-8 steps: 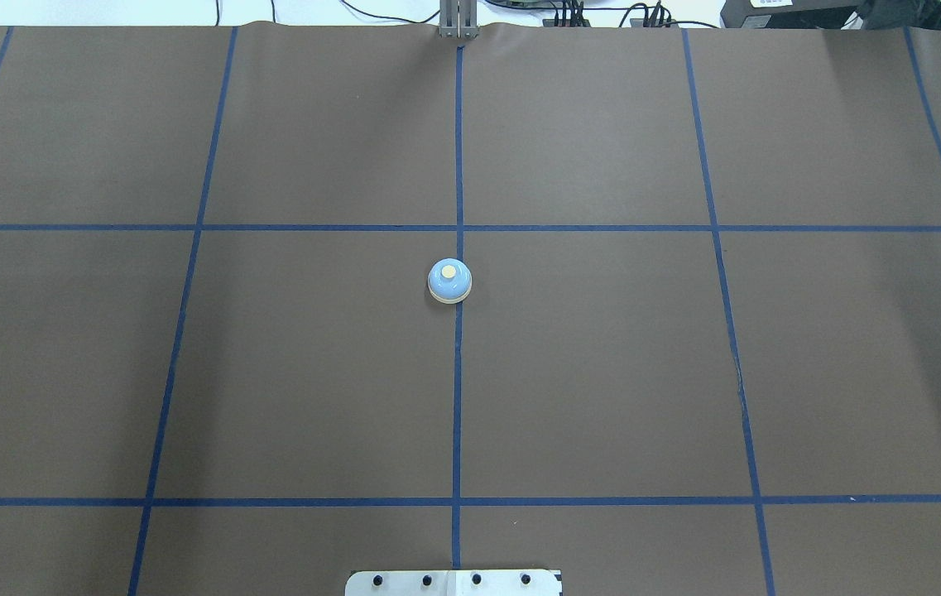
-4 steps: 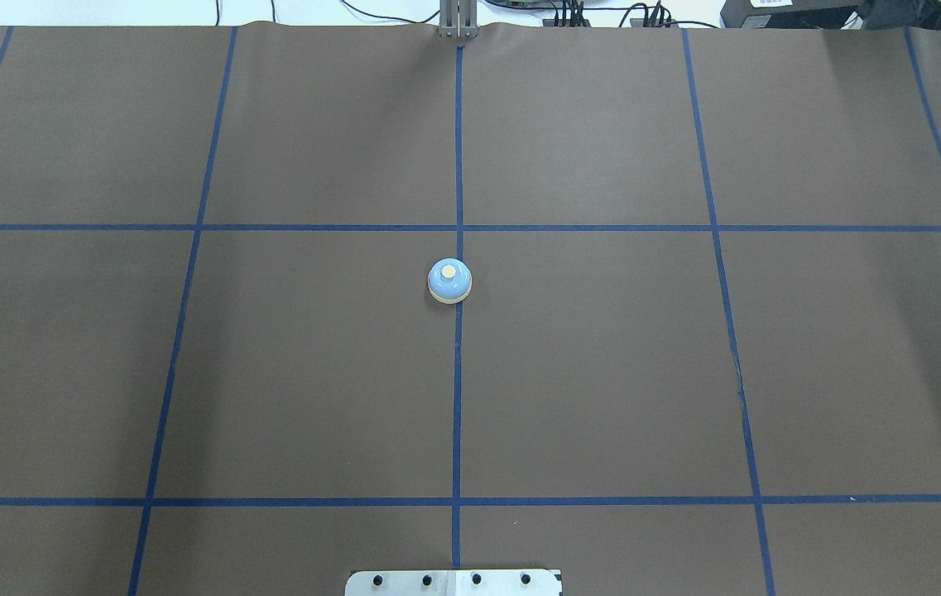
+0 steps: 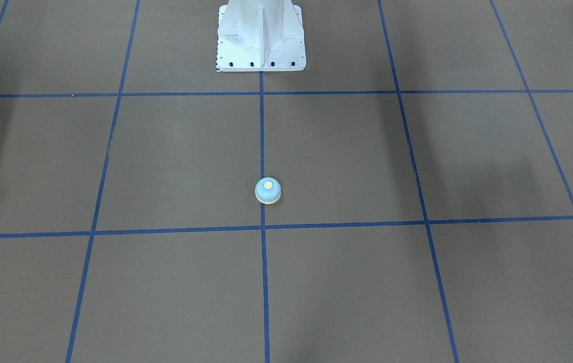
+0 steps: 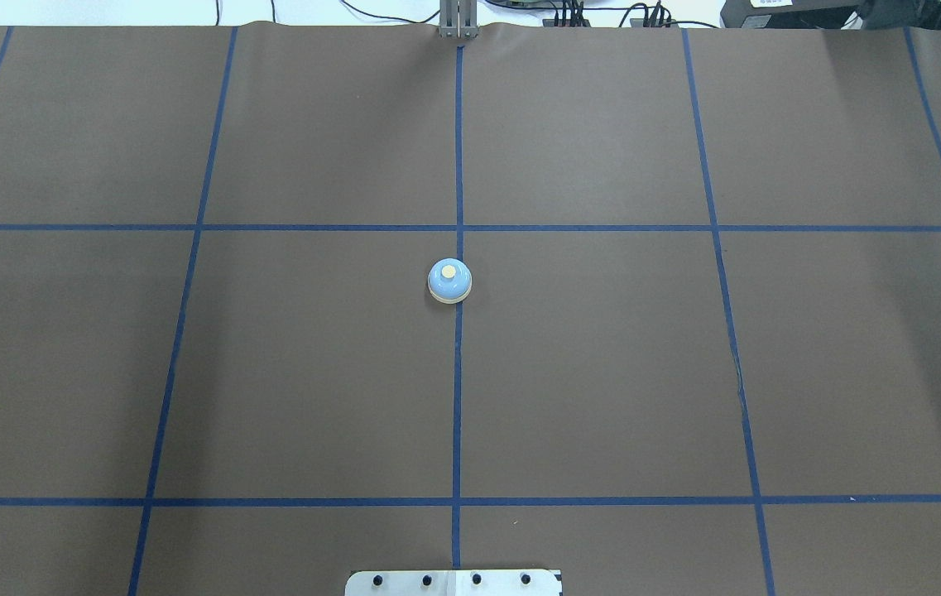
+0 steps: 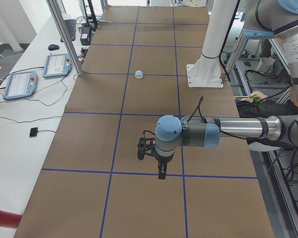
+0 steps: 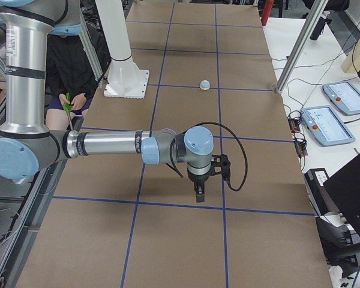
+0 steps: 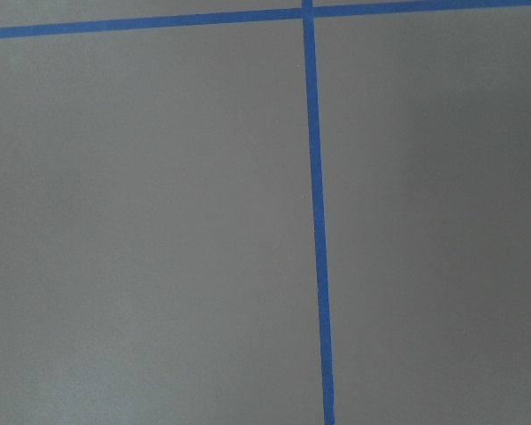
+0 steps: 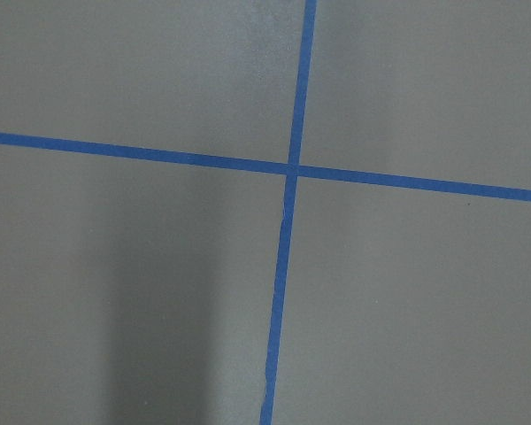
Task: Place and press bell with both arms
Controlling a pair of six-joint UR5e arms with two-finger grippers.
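Note:
The small light-blue bell (image 4: 449, 281) with a cream button stands upright on the centre blue tape line of the brown mat; it also shows in the front view (image 3: 268, 190) and far off in both side views (image 5: 138, 74) (image 6: 205, 84). No gripper is near it. My left gripper (image 5: 161, 173) hangs pointing down over the mat, far from the bell. My right gripper (image 6: 199, 195) hangs the same way at the other end. Each shows in a side view only, so I cannot tell if it is open or shut. Both wrist views show only mat and tape.
The white fixed pedestal (image 3: 261, 40) stands at the robot's edge of the table, behind the bell. Blue tape lines (image 4: 458, 397) divide the mat into squares. Teach pendants (image 5: 20, 84) and cables lie on the white strip beyond the mat. A seated person (image 6: 69, 72) is beside the table.

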